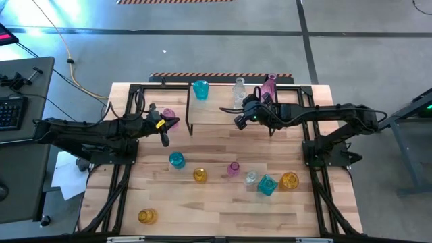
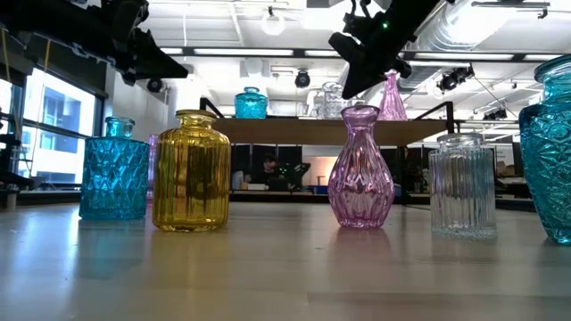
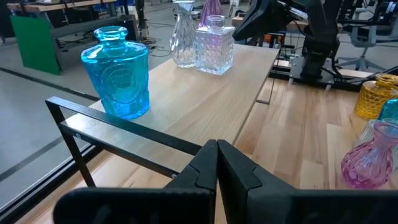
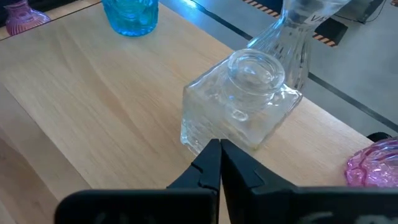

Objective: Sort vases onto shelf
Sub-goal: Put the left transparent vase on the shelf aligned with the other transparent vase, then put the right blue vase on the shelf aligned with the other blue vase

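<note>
The shelf (image 1: 216,113) is a light wood board on black legs at the far middle of the table. On it stand a teal vase (image 1: 200,89), a clear square bottle (image 4: 249,99), a taller clear vase (image 4: 298,37) and a pink vase (image 1: 268,84). My right gripper (image 1: 239,122) hangs shut over the shelf board, just on the near side of the clear square bottle (image 1: 238,101), apart from it. My left gripper (image 1: 165,139) is shut off the shelf's left end, next to a pink vase (image 1: 169,116) on the table. My right gripper (image 4: 219,149) and my left gripper (image 3: 216,152) hold nothing.
Several vases stand on the tabletop nearer the front: teal (image 1: 177,160), yellow (image 1: 200,175), pink (image 1: 233,169), clear (image 1: 251,178), teal (image 1: 267,185), yellow (image 1: 289,180), and one yellow (image 1: 147,216) near the front left corner. The shelf's black frame (image 3: 124,127) lies before my left gripper.
</note>
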